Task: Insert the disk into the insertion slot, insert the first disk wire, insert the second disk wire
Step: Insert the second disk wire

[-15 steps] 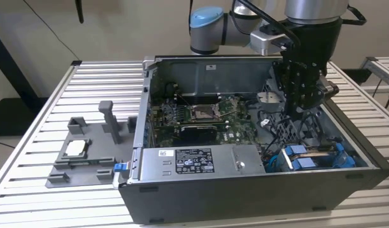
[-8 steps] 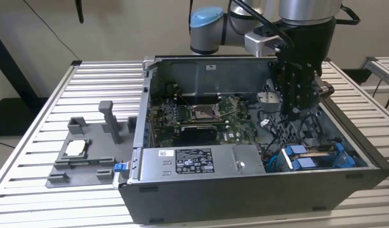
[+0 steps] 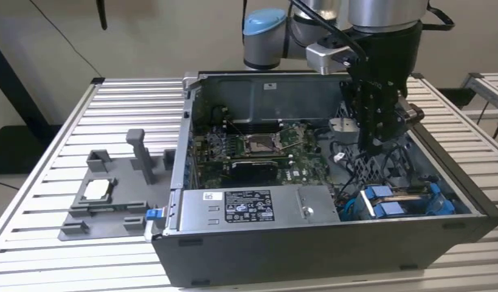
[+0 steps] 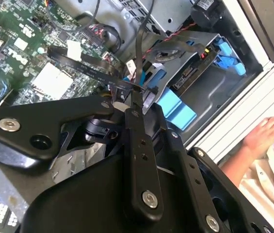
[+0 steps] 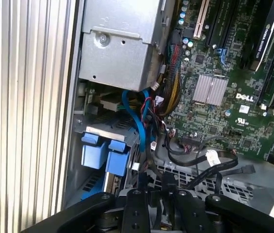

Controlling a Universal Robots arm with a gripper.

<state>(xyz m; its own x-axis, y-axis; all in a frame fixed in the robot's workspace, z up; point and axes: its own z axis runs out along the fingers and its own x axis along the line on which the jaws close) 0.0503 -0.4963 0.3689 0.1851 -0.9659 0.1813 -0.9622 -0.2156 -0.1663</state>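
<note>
The disk (image 3: 392,190), in its blue carrier, sits inside the insertion slot (image 3: 464,204) at the case's front corner on the exterior view's right. Its blue end tabs (image 5: 105,154) face the case interior, and a blue cable runs down beside them. In the second wrist view the disk (image 4: 191,74) lies in the grey bay behind the blue tabs (image 4: 176,106). My gripper (image 3: 376,145) hangs inside the case, just behind the slot. Its fingers (image 4: 137,114) are part open at the black connector of a disk wire (image 4: 78,59), a short way from the disk. The gripper (image 5: 162,188) also appears in the first wrist view.
The green motherboard (image 3: 257,152) fills the case floor, and the grey power supply (image 3: 249,207) lies along the front wall. A grey fixture tray (image 3: 103,201) stands on the slatted table at the exterior view's left. A person's hand (image 4: 267,133) rests beside the case.
</note>
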